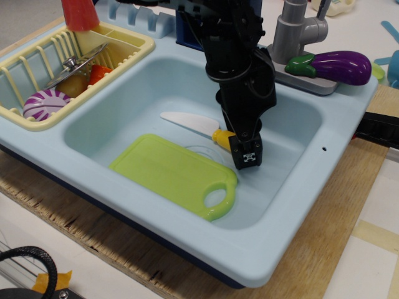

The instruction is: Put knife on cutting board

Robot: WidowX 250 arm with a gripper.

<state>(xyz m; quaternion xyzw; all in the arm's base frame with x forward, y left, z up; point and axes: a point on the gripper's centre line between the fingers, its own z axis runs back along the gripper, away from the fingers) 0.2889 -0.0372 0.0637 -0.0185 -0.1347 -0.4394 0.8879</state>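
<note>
**Claw over the knife handle in the sink basin**

The black claw [248, 152] reaches down into the light-blue sink [299, 205], a little right of the frame's centre. Its tip covers the yellow handle of the knife [190, 123], so only a small piece of yellow shows at the claw's left edge. Whether the claw is spread or pinching the handle cannot be told from this angle.

The knife's white blade points toward the upper left and lies on the basin floor, just beyond the far long edge of the cutting board [168, 168]. Knife and board look apart, with a thin strip of blue floor between them.

The lime-green cutting board lies flat in the lower left part of the basin, its loop handle hole toward the lower right, just below the claw.

In the upper left sits a yellow dish rack [134, 45] holding a metal utensil [75, 63] and a purple and white striped piece [45, 103]. At the upper right, a toy eggplant [340, 65] lies beside the grey faucet [298, 28]. The sink rests on a wooden tabletop [324, 249].
</note>
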